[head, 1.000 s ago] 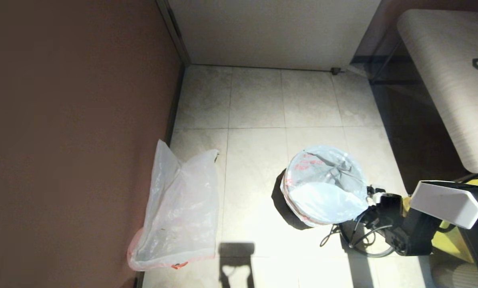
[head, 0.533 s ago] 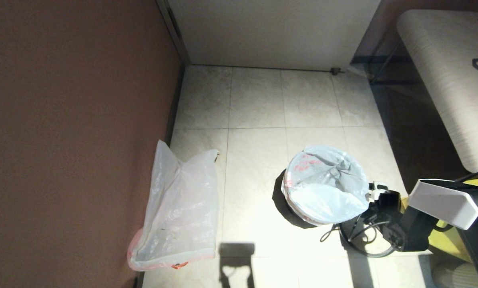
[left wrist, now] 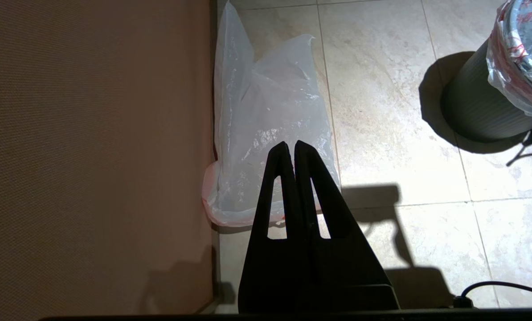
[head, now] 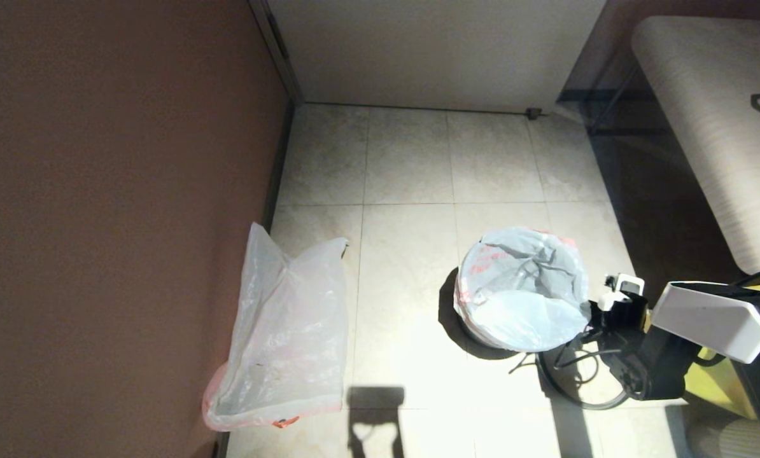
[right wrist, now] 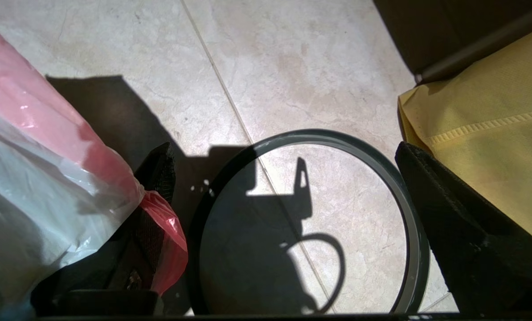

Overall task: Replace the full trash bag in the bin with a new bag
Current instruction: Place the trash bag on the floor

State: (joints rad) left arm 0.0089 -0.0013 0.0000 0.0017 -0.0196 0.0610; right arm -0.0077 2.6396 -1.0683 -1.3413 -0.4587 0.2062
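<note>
R arm reaches in low from the right of the head view, wrist bent down toward the floor, right gripper (head: 609,304) just beside the bin (left wrist: 475,111) on its right side. Jaws wide apart, nothing clamped; in the wrist view one finger (right wrist: 152,196) sits against the pink-edged bag (head: 523,286) lining the bin, the other finger (right wrist: 462,223) is near a yellow bag (right wrist: 493,147). Grey hoop (right wrist: 382,165) lies flat on the tiled floor (head: 405,165) under the gripper, thin, round. Bin: small, round, dark, ribbed wall, mid-floor, bag crinkly translucent plastic draped over its rim. L arm parked, left gripper (left wrist: 291,147) pointing down, jaws closed together, empty. Second clear bag (head: 284,331) lies flat on the floor beside the brown wall (head: 119,191), well apart from the bin.
</note>
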